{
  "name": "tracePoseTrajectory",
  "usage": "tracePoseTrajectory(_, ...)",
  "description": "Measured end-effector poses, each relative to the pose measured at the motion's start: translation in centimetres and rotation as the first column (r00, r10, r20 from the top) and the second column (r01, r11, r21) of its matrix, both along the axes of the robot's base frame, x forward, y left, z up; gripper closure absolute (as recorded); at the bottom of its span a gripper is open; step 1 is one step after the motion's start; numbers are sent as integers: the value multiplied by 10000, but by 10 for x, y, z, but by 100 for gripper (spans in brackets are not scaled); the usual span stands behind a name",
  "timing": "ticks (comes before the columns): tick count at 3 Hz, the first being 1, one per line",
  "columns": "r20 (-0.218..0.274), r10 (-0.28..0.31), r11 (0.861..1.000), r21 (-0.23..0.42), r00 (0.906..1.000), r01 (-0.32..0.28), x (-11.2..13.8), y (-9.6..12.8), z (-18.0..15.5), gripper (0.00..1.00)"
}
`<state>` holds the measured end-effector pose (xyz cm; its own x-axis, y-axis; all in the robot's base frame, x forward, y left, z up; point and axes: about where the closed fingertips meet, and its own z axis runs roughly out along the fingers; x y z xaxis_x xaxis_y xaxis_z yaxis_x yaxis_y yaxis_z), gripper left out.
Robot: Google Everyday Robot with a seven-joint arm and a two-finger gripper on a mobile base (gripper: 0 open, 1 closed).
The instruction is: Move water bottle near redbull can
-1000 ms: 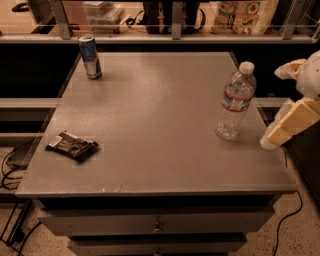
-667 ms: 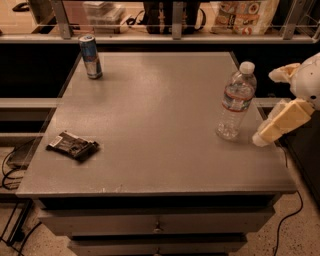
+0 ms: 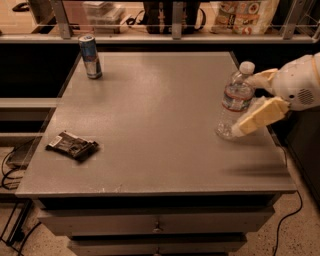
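The water bottle [image 3: 234,95], clear with a white cap and a white-and-red label, stands upright near the right edge of the grey table [image 3: 160,110]. The redbull can [image 3: 90,56], blue and silver, stands upright at the far left corner, far from the bottle. My gripper [image 3: 243,105] reaches in from the right at the bottle. Its fingers are spread, one behind the bottle's neck and one in front of its lower body. The bottle stands between them on the table.
A flat dark snack packet [image 3: 72,145] lies near the table's front left. A railing and a shelf with bags and boxes [image 3: 245,15] run behind the far edge. Cables [image 3: 10,170] lie on the floor at left.
My gripper has moved left from beside the bottle until its fingers straddle it. The bottle, can and packet have not moved.
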<state>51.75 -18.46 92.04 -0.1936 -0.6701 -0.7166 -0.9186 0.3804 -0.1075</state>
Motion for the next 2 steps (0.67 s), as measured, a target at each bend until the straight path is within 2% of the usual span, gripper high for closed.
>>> tracePoseTrajectory(2, 18, 699, 9946, 771, 9975, -699, 12, 33, 1, 62)
